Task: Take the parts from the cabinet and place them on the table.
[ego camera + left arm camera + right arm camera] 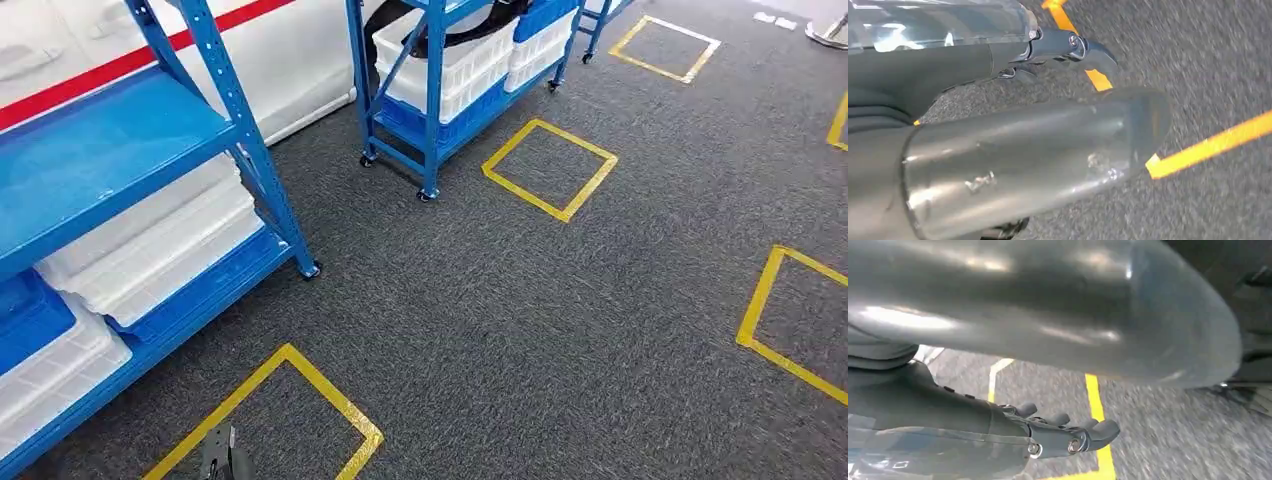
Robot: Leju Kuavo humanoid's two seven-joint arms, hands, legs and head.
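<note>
A blue shelving rack (120,150) stands at the left of the head view, with white bins (150,250) stacked on its lower shelf. A second blue rack on wheels (435,100) stands further back and holds more white bins (470,65), with a black strap-like thing (470,30) lying over them. My left hand (1023,150) hangs over the grey carpet with its darker fingers (1068,45) stretched out and nothing in it. My right hand (1048,435) also hangs low, its fingers (1098,430) apart and empty.
Grey carpet (560,330) covers the floor, marked with yellow tape squares (550,168). One square (290,400) lies just ahead of me by the near rack's corner post (300,250). Another taped outline (790,310) is at the right edge.
</note>
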